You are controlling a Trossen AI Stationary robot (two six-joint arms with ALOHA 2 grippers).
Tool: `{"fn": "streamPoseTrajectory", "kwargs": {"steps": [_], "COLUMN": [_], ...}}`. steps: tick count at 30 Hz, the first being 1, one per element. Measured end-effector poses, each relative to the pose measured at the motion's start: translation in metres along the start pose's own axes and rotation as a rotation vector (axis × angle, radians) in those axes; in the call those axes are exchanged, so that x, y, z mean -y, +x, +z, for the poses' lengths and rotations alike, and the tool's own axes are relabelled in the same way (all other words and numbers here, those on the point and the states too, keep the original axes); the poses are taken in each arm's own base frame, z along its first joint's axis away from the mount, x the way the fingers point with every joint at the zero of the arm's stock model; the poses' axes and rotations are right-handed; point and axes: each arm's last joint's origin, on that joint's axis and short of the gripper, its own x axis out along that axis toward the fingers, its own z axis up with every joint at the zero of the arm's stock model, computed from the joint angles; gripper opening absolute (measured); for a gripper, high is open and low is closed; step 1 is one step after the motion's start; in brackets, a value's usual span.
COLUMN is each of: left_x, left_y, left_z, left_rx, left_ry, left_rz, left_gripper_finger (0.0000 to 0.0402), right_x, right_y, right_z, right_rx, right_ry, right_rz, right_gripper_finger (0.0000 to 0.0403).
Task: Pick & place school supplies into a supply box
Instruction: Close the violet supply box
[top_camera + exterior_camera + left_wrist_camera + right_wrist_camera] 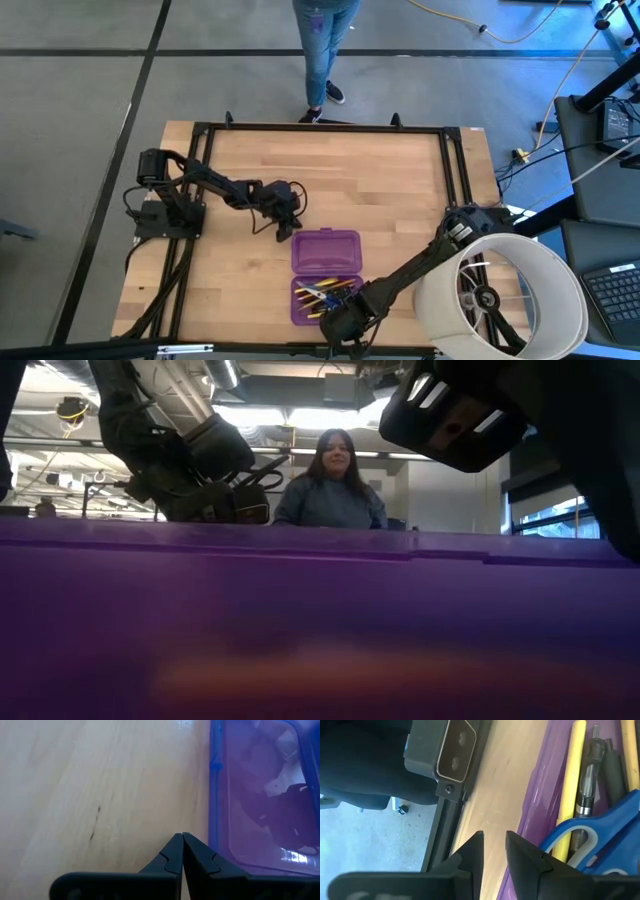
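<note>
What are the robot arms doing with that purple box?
They are packing school supplies. The purple box lies open on the table, with pencils, pens and blue scissors already in its near half. The right hand sits beside that half, slightly open, holding nothing. The left hand is shut and empty beside the empty half. A person watches.

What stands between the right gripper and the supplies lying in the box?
Only the box's own low purple wall. The right gripper, jaws slightly apart and empty, sits over bare table just outside that wall; the pencils, pen and scissors lie right behind it. The left gripper, shut, waits beside the box's empty half.
</note>
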Motion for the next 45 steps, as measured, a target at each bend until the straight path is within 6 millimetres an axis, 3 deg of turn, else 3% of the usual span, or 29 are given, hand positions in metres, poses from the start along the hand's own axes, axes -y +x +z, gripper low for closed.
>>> {"fn": "streamPoseTrajectory", "kwargs": {"steps": [20, 31, 45], "left_x": [0.004, -0.003, 0.004], "left_y": [0.000, -0.014, -0.015], "left_z": [-0.001, 0.013, 0.016], "left_rx": [-0.034, 0.034, 0.044], "left_ry": [0.001, -0.012, 0.010], "left_rz": [-0.128, -0.156, -0.266], "left_gripper_finger": [0.0003, 0.0003, 0.0003], "right_x": [0.007, 0.008, 0.008], "right_y": [0.000, 0.000, 0.000], "right_z": [0.001, 0.001, 0.001], "right_rx": [-0.011, -0.010, -0.011], "right_ry": [0.021, 0.019, 0.021], "right_rz": [-0.008, -0.017, -0.018], "right_gripper_finger": [0.0087, 0.0087, 0.0087]}}
